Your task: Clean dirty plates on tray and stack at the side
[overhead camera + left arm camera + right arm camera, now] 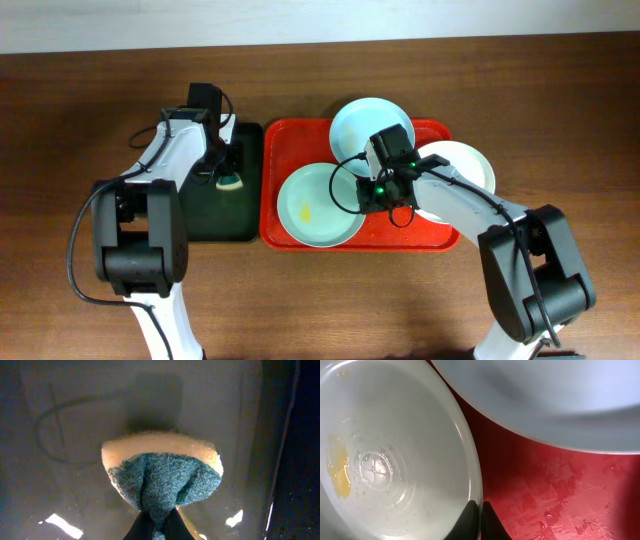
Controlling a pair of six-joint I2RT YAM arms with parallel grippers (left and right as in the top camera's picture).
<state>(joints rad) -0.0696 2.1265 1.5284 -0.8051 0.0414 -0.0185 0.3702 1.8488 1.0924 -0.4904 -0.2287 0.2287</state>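
Overhead, tray: the red tray (420,238) is carrying all three plates — smeared plate (315,215) front-left, mint-blue plate (355,125) behind it, white plate (465,165) right.
Overhead, arms: the right gripper (378,195) is meeting the smeared plate's right rim; the left gripper (228,170) is hanging over the black tray (205,220).
Left wrist, grip: fingers (142,529) are pinching a sponge (165,475) by its blue-green side.
Right wrist, grip: fingertips (469,521) are clamping the smeared plate's rim — red tray beneath.
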